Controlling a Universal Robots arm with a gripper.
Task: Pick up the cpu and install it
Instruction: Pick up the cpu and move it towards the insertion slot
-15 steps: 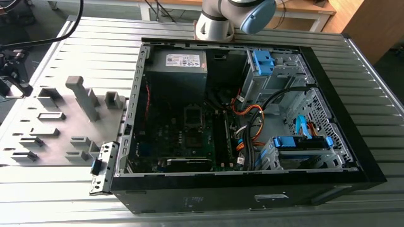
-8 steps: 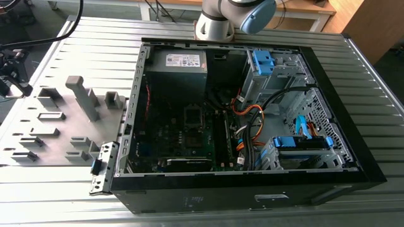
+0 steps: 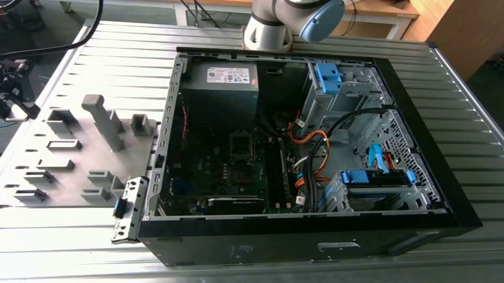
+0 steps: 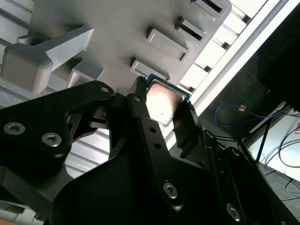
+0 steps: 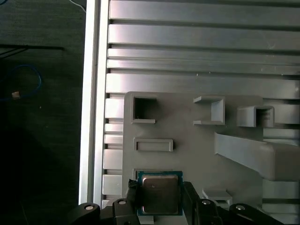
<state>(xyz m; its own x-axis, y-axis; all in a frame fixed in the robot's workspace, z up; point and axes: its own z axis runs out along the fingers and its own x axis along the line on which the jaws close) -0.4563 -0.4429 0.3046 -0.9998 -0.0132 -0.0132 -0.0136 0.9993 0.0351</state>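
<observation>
Fingers [image 5: 190,197] are narrow, clamped on two opposite edges of the cpu [image 5: 159,193]. In the second wrist view the fingers [image 4: 140,112] likewise flank the cpu [image 4: 164,101], silver top facing out, green board edge showing.

The cpu is held in the air, well clear of the grey fixture plate [image 5: 187,140]. Pockets on that plate:
- square pocket [image 5: 145,108]: bare inside
- narrow slot [image 5: 153,145] between the square pocket and the cpu: nothing seen in it
- tall upright block [image 5: 253,152] beside them, also in the second wrist view [image 4: 42,56]

In the exterior view the fixture plate [image 3: 79,159] lies at 9 o'clock on the ribbed metal desk [image 3: 118,47]. The arm base [image 3: 272,29] is at 12 o'clock.

The open computer case [image 3: 445,159] takes the centre to 3 o'clock, lying on its side. Inside it:
- grey power supply [image 3: 221,88] with white label, at 11 o'clock
- motherboard [image 3: 212,171] on the case floor, with a square socket frame [image 3: 240,144] near its centre
- graphics card [image 3: 232,203] at 6 o'clock
- orange cables [image 3: 311,144] running towards 3 o'clock
- blue drive bracket [image 3: 327,76] at 1 o'clock
- second blue bracket [image 3: 376,177] at 4 o'clock
</observation>
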